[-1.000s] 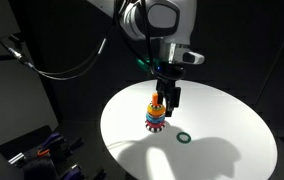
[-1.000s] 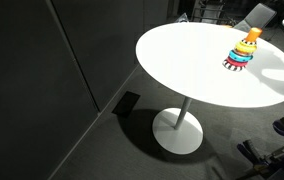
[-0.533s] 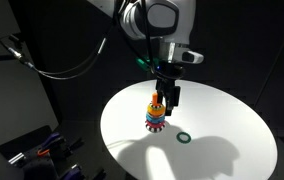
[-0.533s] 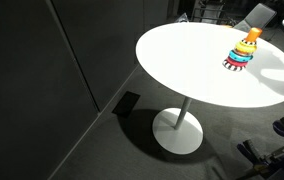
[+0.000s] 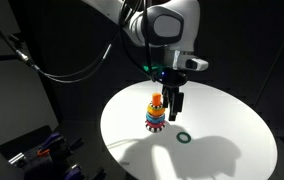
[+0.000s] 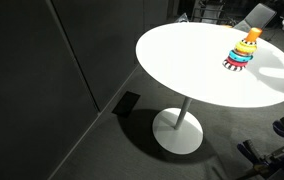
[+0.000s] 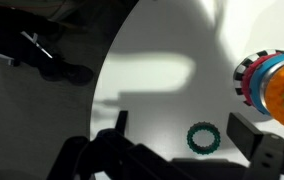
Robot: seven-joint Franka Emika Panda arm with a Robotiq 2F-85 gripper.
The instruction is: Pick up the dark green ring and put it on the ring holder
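One arm [image 5: 170, 24] points down — tool [image 5: 174, 113] spread above table [image 5: 232, 145].

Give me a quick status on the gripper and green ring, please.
Gripper open above table. Dark green ring flat below it, ungrasped. Ring holder close alongside.

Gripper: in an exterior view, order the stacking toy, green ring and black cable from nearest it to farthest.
1. Stacking toy, beside the gripper.
2. Green ring, on the table below it.
3. Black cable, far off past the table's edge.
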